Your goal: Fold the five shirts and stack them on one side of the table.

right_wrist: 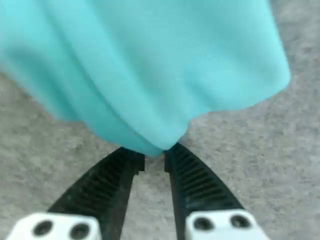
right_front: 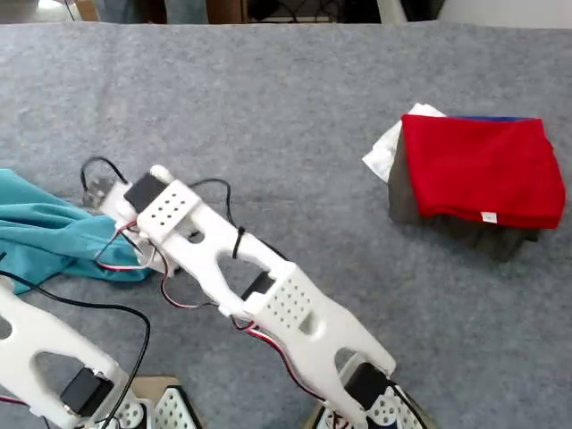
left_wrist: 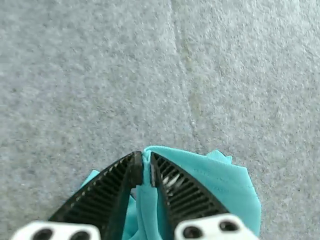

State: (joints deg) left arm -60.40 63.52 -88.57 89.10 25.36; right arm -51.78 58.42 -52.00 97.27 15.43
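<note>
Grey felt tabletop [right_front: 268, 98] with a crumpled teal cotton shirt [right_front: 45, 237] at one edge, well apart from a folded stack topped by a red shirt [right_front: 483, 170]. Left gripper [left_wrist: 143, 162] pinches teal cloth at the jaw tips, and right gripper is closing on the cloth's edge. Such thin bites could slip if the arms pull apart, dropping the shirt bunched
</note>
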